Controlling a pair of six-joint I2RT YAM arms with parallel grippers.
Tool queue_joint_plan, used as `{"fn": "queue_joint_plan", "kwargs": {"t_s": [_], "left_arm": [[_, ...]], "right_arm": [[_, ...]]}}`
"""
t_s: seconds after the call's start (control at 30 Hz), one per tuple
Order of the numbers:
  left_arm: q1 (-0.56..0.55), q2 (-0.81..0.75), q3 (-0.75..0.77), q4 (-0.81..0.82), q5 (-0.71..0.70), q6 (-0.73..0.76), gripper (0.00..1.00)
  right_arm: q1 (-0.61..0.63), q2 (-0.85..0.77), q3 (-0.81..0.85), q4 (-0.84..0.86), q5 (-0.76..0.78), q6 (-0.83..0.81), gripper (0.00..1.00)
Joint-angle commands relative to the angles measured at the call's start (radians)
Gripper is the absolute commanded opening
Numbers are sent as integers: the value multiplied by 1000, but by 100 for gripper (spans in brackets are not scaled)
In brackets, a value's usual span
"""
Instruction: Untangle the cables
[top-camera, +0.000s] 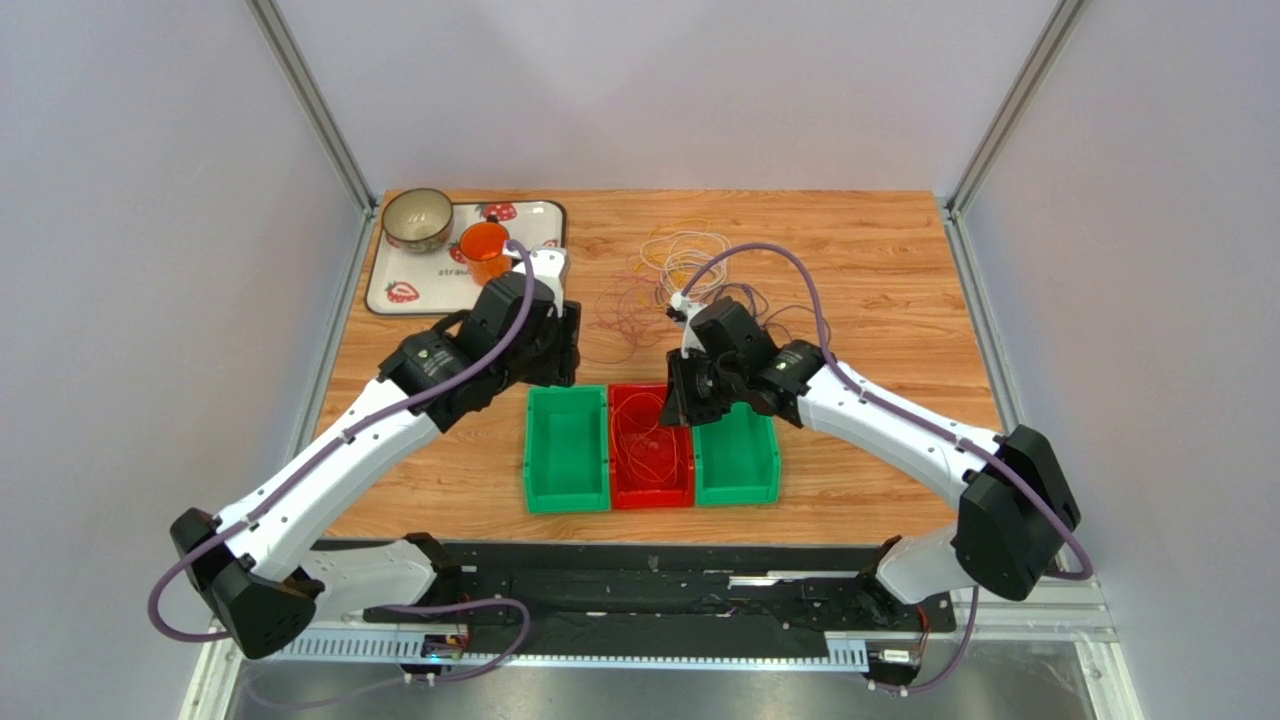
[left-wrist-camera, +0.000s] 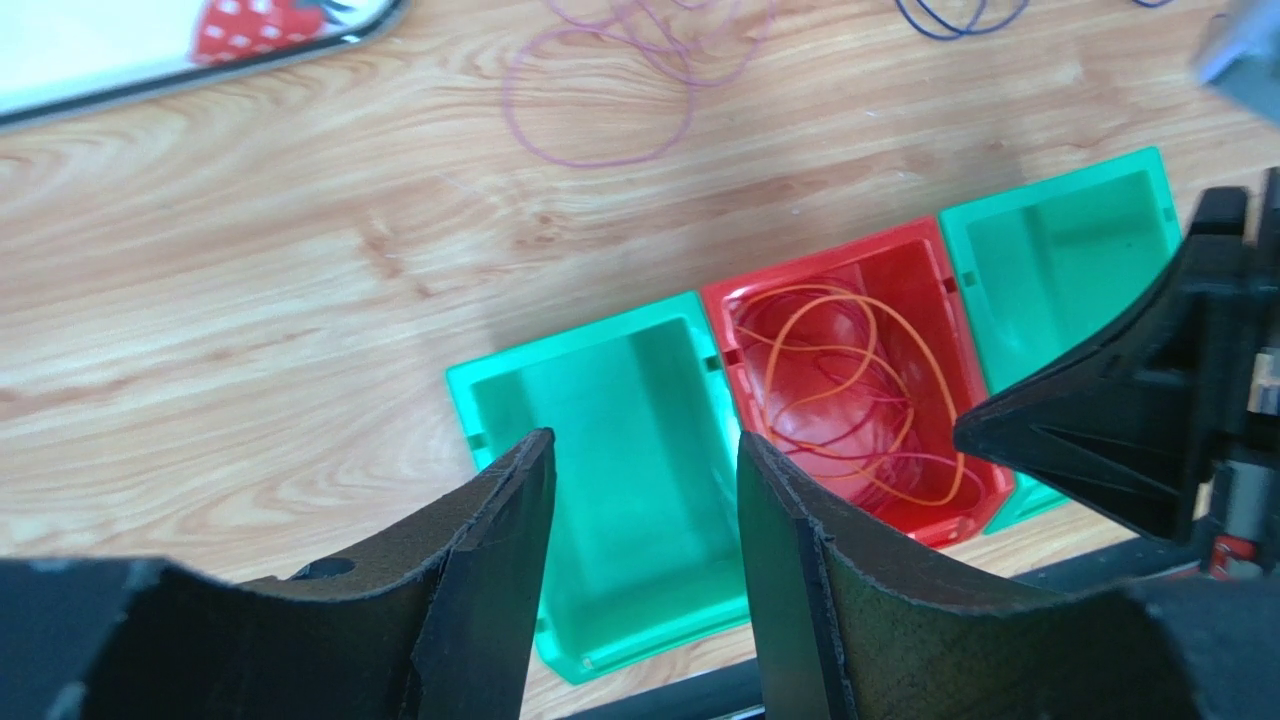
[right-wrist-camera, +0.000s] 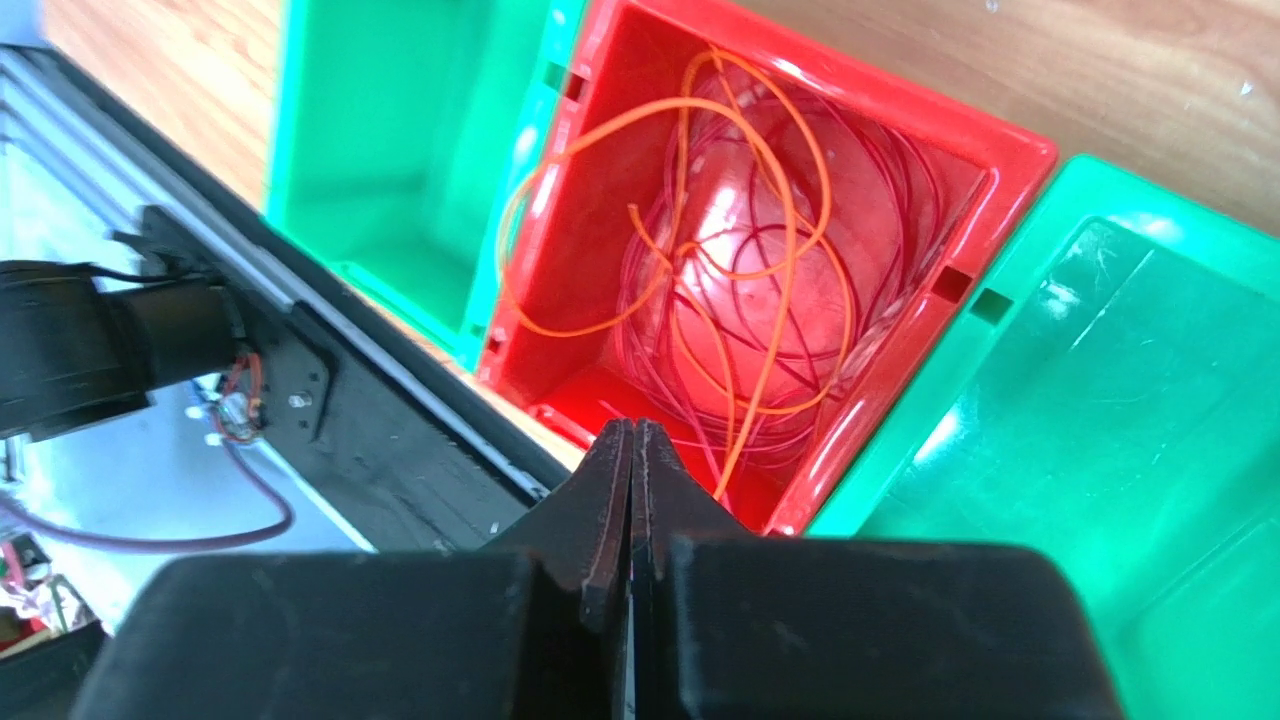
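Observation:
Thin cables lie in two places. A tangle of purple, white and dark loops (top-camera: 684, 273) lies on the wooden table behind the bins; a purple loop of it (left-wrist-camera: 598, 105) shows in the left wrist view. Orange and red-purple cables (right-wrist-camera: 751, 285) lie coiled inside the red bin (right-wrist-camera: 887, 398), also seen in the left wrist view (left-wrist-camera: 842, 393). My right gripper (right-wrist-camera: 631, 438) is shut just above the red bin's near edge (top-camera: 679, 398); an orange strand ends beside its tips, and nothing shows between them. My left gripper (left-wrist-camera: 643, 450) is open and empty above the left green bin (top-camera: 549, 357).
Three bins stand in a row near the front edge: a green bin (top-camera: 565, 495), the red bin (top-camera: 649, 504), another green bin (top-camera: 739, 492). Both green bins look empty. A tray (top-camera: 394, 285) at the back left holds a bowl (top-camera: 418, 219) and an orange cup (top-camera: 484, 251).

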Motion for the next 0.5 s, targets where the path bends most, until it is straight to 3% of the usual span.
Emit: {"fn": "queue_joint_plan", "kwargs": {"t_s": [0.0, 0.3, 0.47], "left_arm": [[16, -36, 71, -110, -107, 93, 57], [44, -50, 59, -120, -210, 138, 57], [79, -53, 25, -84, -190, 142, 57]], "right_arm": [[7, 55, -6, 47, 22, -6, 0], [-43, 233, 49, 35, 79, -62, 0], [-54, 247, 89, 6, 62, -85, 0]]}}
